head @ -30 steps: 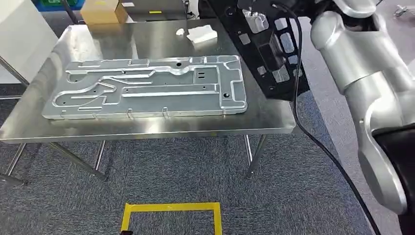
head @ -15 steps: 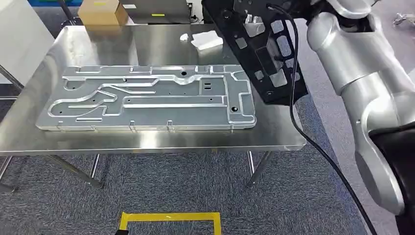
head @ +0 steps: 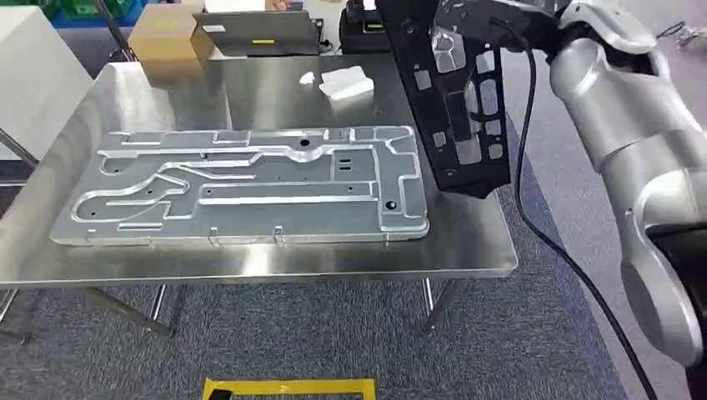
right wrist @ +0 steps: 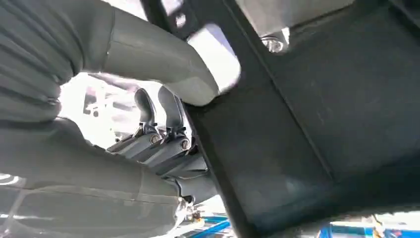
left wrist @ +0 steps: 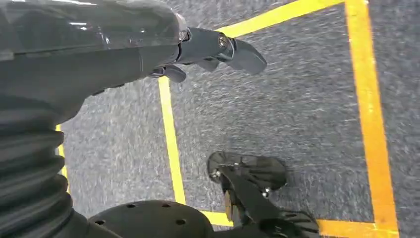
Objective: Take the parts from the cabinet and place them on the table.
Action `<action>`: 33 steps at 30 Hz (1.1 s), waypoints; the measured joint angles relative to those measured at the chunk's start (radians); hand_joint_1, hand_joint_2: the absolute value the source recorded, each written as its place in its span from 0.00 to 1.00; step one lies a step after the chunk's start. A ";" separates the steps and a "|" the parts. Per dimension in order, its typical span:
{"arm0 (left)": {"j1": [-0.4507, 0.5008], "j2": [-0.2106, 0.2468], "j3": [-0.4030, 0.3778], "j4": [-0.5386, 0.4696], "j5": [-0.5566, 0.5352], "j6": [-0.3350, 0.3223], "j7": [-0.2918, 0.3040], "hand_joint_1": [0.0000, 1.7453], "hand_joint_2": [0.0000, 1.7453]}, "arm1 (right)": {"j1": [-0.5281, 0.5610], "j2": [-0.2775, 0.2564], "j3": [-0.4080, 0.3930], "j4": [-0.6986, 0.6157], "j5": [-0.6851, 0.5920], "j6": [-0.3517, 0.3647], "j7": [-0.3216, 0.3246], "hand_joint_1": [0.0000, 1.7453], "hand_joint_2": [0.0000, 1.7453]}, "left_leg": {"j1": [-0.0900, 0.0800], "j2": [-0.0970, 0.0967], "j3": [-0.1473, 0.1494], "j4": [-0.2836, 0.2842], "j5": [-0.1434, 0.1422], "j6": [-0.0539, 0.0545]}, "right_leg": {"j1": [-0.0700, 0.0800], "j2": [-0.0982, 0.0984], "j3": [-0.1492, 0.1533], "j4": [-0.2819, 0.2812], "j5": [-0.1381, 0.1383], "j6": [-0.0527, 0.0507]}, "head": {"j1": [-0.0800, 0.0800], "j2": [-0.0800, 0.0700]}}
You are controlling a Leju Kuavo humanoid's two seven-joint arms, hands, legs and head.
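A black perforated panel part (head: 454,100) hangs upright in the air over the right end of the steel table (head: 267,258). My right hand (head: 467,17) grips its upper edge; up close, the thumb and fingers (right wrist: 163,119) clamp the black panel (right wrist: 297,124). A large silver machined plate (head: 242,187) lies flat along the table. My left hand (left wrist: 198,49) hangs beside my body over the carpet, fingers apart and holding nothing.
A cardboard box (head: 171,37), a grey case (head: 263,32) and white cloth scraps (head: 346,82) sit at the table's far edge. A black cable (head: 534,225) trails from my right arm. Yellow tape (head: 288,388) marks the floor in front of the table.
The view has shifted with my body. My right hand has swung the black panel from a slant to nearly upright, closer to the silver plate's right end.
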 joint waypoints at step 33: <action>-0.009 0.001 -0.052 0.003 -0.007 -0.001 0.059 0.00 1.00 | 0.264 0.241 0.071 -0.011 -0.058 -0.070 0.023 1.00 1.00 | 0.000 -0.007 0.044 -0.248 0.174 0.023 | -0.018 0.003 -0.002 0.003 -0.001 0.059 | 0.001 0.000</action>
